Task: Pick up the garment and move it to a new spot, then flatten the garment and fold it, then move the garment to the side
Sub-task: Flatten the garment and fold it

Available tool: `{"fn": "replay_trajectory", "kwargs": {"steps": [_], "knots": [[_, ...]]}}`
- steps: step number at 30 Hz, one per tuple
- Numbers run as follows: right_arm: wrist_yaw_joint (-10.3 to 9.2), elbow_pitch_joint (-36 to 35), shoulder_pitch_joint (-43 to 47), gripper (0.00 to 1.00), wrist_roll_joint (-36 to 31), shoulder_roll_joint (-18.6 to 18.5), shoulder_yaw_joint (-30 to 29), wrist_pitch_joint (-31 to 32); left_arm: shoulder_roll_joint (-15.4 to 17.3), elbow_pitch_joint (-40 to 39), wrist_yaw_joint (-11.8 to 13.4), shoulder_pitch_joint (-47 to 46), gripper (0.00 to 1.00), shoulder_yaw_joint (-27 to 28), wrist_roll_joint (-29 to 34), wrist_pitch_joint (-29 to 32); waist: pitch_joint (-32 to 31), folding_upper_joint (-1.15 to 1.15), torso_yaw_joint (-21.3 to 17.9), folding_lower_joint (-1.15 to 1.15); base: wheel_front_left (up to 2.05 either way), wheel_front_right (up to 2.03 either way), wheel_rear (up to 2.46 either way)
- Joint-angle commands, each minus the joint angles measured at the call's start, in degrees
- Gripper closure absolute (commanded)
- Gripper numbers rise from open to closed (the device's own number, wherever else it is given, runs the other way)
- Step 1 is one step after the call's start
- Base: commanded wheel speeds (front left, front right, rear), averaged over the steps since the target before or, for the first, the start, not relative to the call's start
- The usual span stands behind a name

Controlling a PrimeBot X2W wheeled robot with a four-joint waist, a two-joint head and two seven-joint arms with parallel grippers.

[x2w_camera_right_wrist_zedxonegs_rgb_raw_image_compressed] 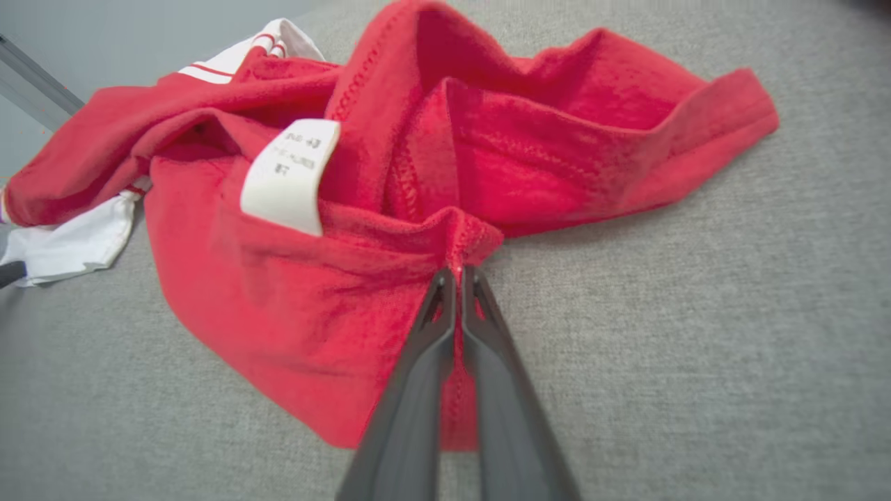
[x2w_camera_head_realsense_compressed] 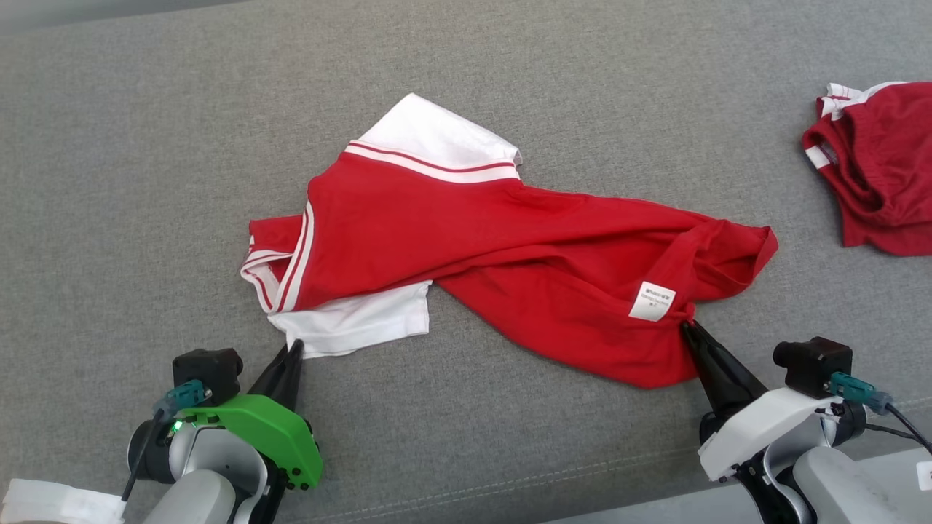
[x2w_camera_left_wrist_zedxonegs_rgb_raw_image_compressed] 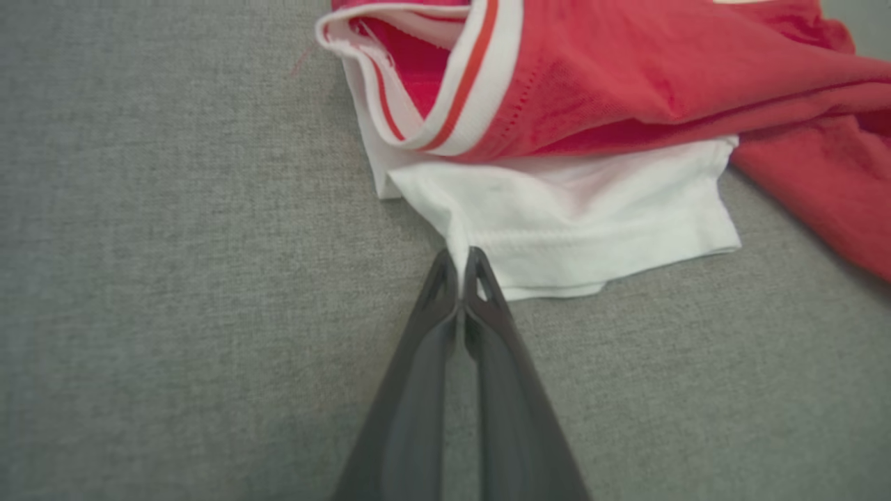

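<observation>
The garment point(x2w_camera_head_realsense_compressed: 480, 240) is a red shirt with white sleeves and red-striped trim, lying crumpled across the grey surface. My left gripper point(x2w_camera_head_realsense_compressed: 295, 348) is shut on the corner of its near white sleeve point(x2w_camera_left_wrist_zedxonegs_rgb_raw_image_compressed: 571, 216), fingertips pinching the hem point(x2w_camera_left_wrist_zedxonegs_rgb_raw_image_compressed: 459, 268). My right gripper point(x2w_camera_head_realsense_compressed: 688, 327) is shut on the red hem point(x2w_camera_right_wrist_zedxonegs_rgb_raw_image_compressed: 456, 247) just below the white label point(x2w_camera_head_realsense_compressed: 652, 300), with fabric caught between the fingers. The label point(x2w_camera_right_wrist_zedxonegs_rgb_raw_image_compressed: 289, 174) sits left of the pinched fold in the right wrist view.
A second, darker red garment point(x2w_camera_head_realsense_compressed: 877, 164) with white trim lies bunched at the far right edge. The grey fabric surface point(x2w_camera_head_realsense_compressed: 145, 182) stretches wide to the left and behind. A seam runs along the near edge point(x2w_camera_head_realsense_compressed: 510, 484).
</observation>
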Motion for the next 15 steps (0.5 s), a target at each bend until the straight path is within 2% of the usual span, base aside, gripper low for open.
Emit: {"fn": "replay_trajectory", "kwargs": {"steps": [1, 7, 12, 15], "knots": [[-0.01, -0.71, 0.44, 1.0, 0.68, -0.72, 0.29, -0.91, 0.4, 0.12, 0.27, -0.42, 1.0, 0.29, -0.36, -0.26, 0.0, 0.0, -0.3, 0.0, 0.0, 0.0, 0.0], [0.0, -4.03, 1.71, 1.0, 0.36, -1.78, 0.37, -2.61, 1.01, -0.5, 0.86, -0.1, 1.0, 0.63, -0.47, -0.44, -0.28, 0.0, -1.11, 0.0, 0.0, 0.0, 0.0], [0.0, -9.9, 3.29, 1.0, -1.95, -1.7, -2.85, -3.15, 2.11, -2.74, 2.19, 0.07, 1.0, 1.55, 0.6, -1.44, -0.71, 0.0, -1.22, 0.0, 0.0, 0.0, 0.0], [0.0, -15.74, 4.38, 1.0, -4.54, -1.46, -5.93, -3.21, 3.36, -6.35, 3.9, 0.62, 1.0, 2.52, 1.41, -2.52, -1.43, 0.0, -1.23, 0.0, 0.0, 0.0, 0.0]]}}
